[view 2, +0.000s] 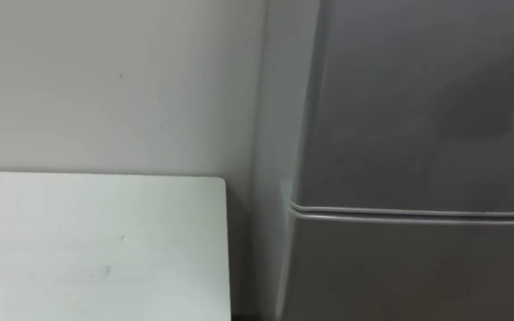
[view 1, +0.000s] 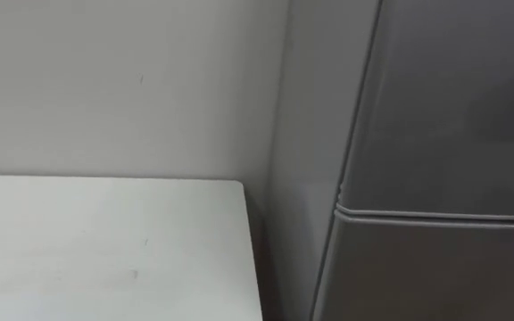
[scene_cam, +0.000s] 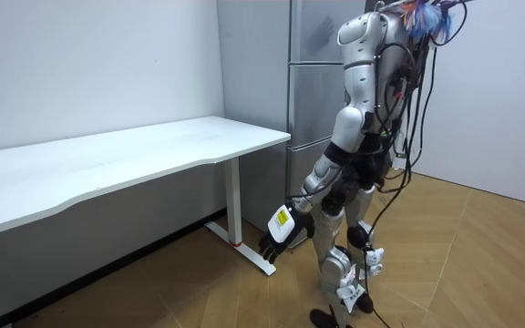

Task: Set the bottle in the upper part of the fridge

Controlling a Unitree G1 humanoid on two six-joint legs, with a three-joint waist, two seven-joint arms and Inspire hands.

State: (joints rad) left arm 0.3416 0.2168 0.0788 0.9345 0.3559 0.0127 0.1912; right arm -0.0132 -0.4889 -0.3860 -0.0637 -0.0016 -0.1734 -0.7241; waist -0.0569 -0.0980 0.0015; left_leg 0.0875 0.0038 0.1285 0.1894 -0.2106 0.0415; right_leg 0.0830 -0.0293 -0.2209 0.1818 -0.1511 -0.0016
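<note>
The robot stands upright on the wooden floor (scene_cam: 481,264) directly before the grey fridge (view 1: 444,116), facing it at close range. The fridge's upper door (view 2: 418,98) and lower door (view 2: 418,276) are both closed, and a thin horizontal seam (view 1: 435,216) divides them. Just to the left of the fridge, across a narrow dark gap, is the end of a white table (view 1: 105,241). The table's top is bare where it shows, and its long edge lies against the pale wall (view 1: 123,80) that also runs behind the fridge. In the room view the table stretches away from the fridge toward that view's left, on white legs. The robot's left arm hangs down on the table side of its body. The left hand (scene_cam: 276,235) is low, in front of the fridge's lower door and near the table's foot, well below the table top. Its dark fingers point down at the floor, loose and a little bent, with nothing between them. From these pictures I cannot tell where the bottle is; it is not in the left hand, on the visible part of the table, or on the floor by the fridge.
</note>
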